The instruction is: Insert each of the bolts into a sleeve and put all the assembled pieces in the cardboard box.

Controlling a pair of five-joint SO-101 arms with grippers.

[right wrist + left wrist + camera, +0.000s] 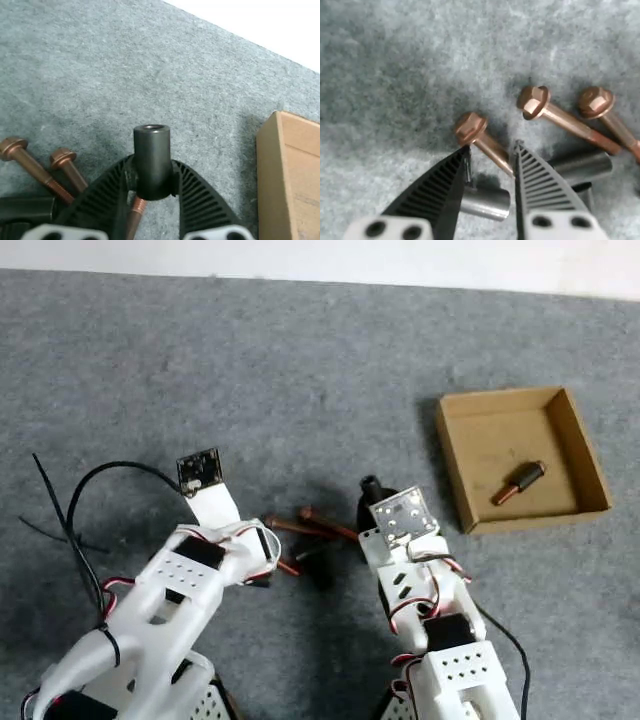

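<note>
Bolts (pixel 535 102) lie loose on the grey mat (pixel 300 370) between your arms. Your left gripper (pixel 491 148) hangs over them, fingers apart, with the shank of one bolt (pixel 470 127) running between its tips; two bare sleeves (pixel 582 165) lie just beside. Your right gripper (pixel 151 170) is clamped on a dark sleeve (pixel 151 147) held upright, and a copper threaded end (pixel 134 212) shows below it, between the fingers. Farther right, the cardboard box (pixel 480 440) holds one assembled piece (pixel 520 482) lying slantwise on its floor.
</note>
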